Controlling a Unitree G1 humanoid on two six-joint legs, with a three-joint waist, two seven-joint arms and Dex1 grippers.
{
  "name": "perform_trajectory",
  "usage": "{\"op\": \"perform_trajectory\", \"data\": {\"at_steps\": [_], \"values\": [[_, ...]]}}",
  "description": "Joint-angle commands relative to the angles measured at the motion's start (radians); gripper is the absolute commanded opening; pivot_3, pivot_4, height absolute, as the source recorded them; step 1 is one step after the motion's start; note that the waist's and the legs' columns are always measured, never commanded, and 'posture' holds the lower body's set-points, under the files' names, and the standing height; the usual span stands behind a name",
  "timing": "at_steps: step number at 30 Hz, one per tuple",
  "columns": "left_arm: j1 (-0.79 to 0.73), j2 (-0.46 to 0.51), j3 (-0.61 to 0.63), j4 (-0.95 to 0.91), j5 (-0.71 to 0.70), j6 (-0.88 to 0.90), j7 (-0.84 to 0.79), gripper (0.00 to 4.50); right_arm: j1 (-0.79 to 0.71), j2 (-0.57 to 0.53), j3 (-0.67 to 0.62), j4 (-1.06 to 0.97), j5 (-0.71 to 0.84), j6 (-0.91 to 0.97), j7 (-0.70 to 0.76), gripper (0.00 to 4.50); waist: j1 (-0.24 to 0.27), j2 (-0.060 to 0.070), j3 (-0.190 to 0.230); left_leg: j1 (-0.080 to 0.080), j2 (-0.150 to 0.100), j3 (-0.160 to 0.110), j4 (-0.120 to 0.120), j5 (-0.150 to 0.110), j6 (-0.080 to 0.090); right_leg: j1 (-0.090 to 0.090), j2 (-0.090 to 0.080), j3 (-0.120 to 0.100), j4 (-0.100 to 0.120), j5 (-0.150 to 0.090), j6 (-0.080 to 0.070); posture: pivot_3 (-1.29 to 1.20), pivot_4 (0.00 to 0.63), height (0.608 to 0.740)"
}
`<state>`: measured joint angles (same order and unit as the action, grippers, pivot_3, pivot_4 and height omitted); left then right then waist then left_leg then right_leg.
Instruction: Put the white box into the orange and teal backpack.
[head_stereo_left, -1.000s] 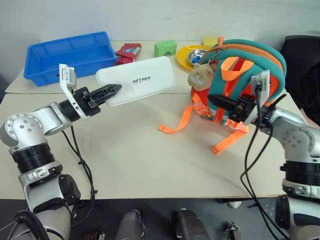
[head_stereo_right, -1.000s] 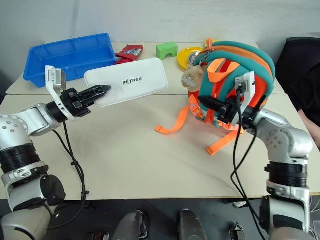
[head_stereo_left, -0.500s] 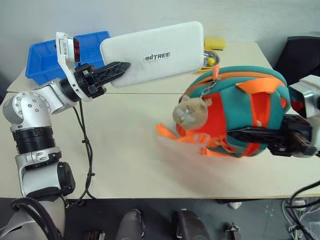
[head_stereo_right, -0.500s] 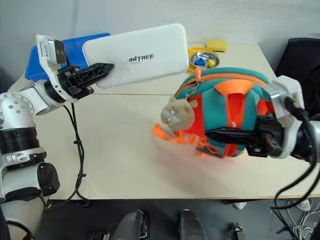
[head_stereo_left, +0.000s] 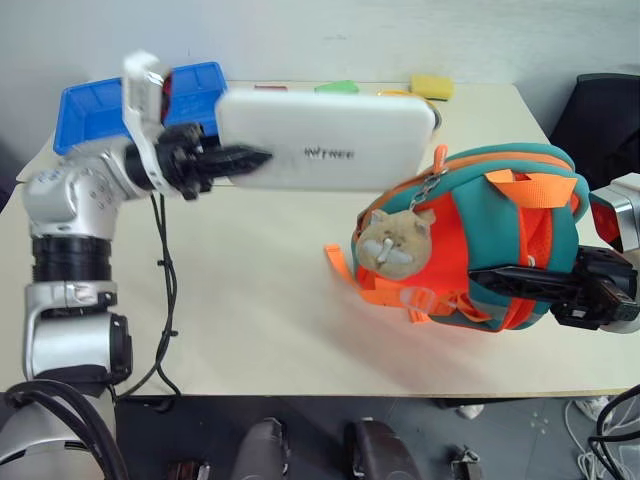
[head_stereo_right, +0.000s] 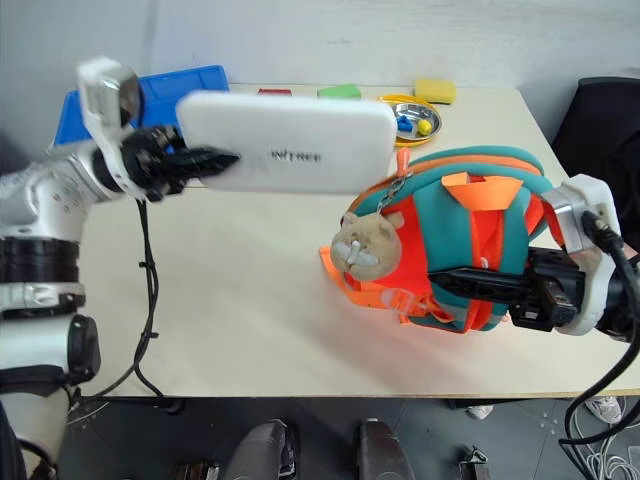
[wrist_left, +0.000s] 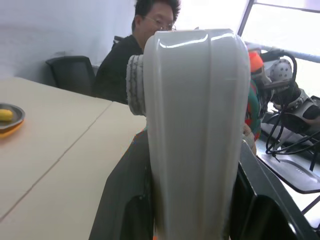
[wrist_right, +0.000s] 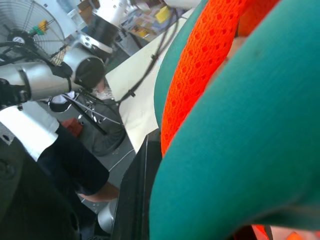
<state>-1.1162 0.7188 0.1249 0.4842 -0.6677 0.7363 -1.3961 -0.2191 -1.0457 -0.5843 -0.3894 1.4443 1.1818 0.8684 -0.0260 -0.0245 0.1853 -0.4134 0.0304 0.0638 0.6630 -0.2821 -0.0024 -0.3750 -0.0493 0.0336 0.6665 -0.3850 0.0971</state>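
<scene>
Hanging in the air above the surface (head_stereo_left: 250, 300), the box (head_stereo_left: 330, 140) is pinched at one short end by the left fingers (head_stereo_left: 240, 160), which are closed on its edge; it lies nearly level, lettering facing the camera, its far end reaching over the top of the backpack (head_stereo_left: 500, 240). In the left wrist view the box (wrist_left: 197, 130) stands edge-on between the two dark fingers and blocks most of what lies beyond.

Just below and to the right, the backpack is lifted off the surface, held from the right side by the right fingers (head_stereo_left: 500, 280), shut on its fabric or straps; exactly which part they grip is hidden among the orange webbing. Whether its zip stands open cannot be made out. A plush hamster (head_stereo_left: 392, 243) dangles on its front, and loose straps (head_stereo_left: 345, 275) trail underneath.

Behind the box, a blue bin (head_stereo_left: 100, 110) is partly covered by the left arm. A green block (head_stereo_right: 340, 91), a red packet (head_stereo_right: 275, 91) and a yellow bowl (head_stereo_right: 410, 115) peek out past the box's upper edge, mostly hidden; a yellow sponge (head_stereo_left: 432, 86) sits clear. A dark chair (head_stereo_left: 600, 120) is cut off at the right edge. A person (wrist_left: 135, 55) sits beyond the surface in the left wrist view.
</scene>
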Motion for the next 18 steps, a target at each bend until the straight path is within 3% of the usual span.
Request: {"op": "perform_trajectory", "data": {"at_steps": [1, 9, 13, 18], "values": [[-0.025, 0.042, 0.046, -0.011, -0.048, 0.041, -0.072, 1.3, -0.007, -0.013, -0.015, 0.005, 0.015, -0.024, -0.014, 0.01, -0.001, 0.0, 0.0, 0.0, 0.0, 0.0, 0.0, 0.0, 0.0, 0.0, 0.0, 0.0, 0.0, 0.0, 0.0, 0.0, 0.15, 0.74], [0.11, 0.039, 0.01, -0.115, 0.01, -0.027, -0.087, 1.3, 0.003, -0.008, -0.012, -0.01, 0.025, -0.029, -0.033, 0.01, 0.001, 0.0, 0.0, 0.0, 0.0, -0.001, 0.001, 0.0, 0.0, 0.0, -0.001, 0.0, 0.002, 0.0, 0.0, 0.0, 0.15, 0.74], [0.07, -0.044, 0.013, -0.045, 0.061, -0.133, -0.002, 1.3, 0.007, -0.022, -0.014, -0.018, 0.039, -0.018, -0.019, 0.01, 0.016, 0.0, 0.0, 0.0, -0.002, -0.002, 0.001, 0.001, 0.001, 0.001, -0.003, -0.001, 0.001, 0.0, 0.0, 0.0, 0.15, 0.74], [0.03, -0.046, 0.004, 0.002, 0.071, -0.142, -0.034, 1.3, 0.042, -0.038, -0.042, -0.021, 0.048, -0.009, 0.007, 0.01, 0.022, 0.0, 0.0, -0.001, -0.002, -0.002, 0.001, 0.001, 0.002, -0.001, -0.002, -0.001, 0.002, 0.0, 0.0, 0.0, 0.15, 0.74]]}}
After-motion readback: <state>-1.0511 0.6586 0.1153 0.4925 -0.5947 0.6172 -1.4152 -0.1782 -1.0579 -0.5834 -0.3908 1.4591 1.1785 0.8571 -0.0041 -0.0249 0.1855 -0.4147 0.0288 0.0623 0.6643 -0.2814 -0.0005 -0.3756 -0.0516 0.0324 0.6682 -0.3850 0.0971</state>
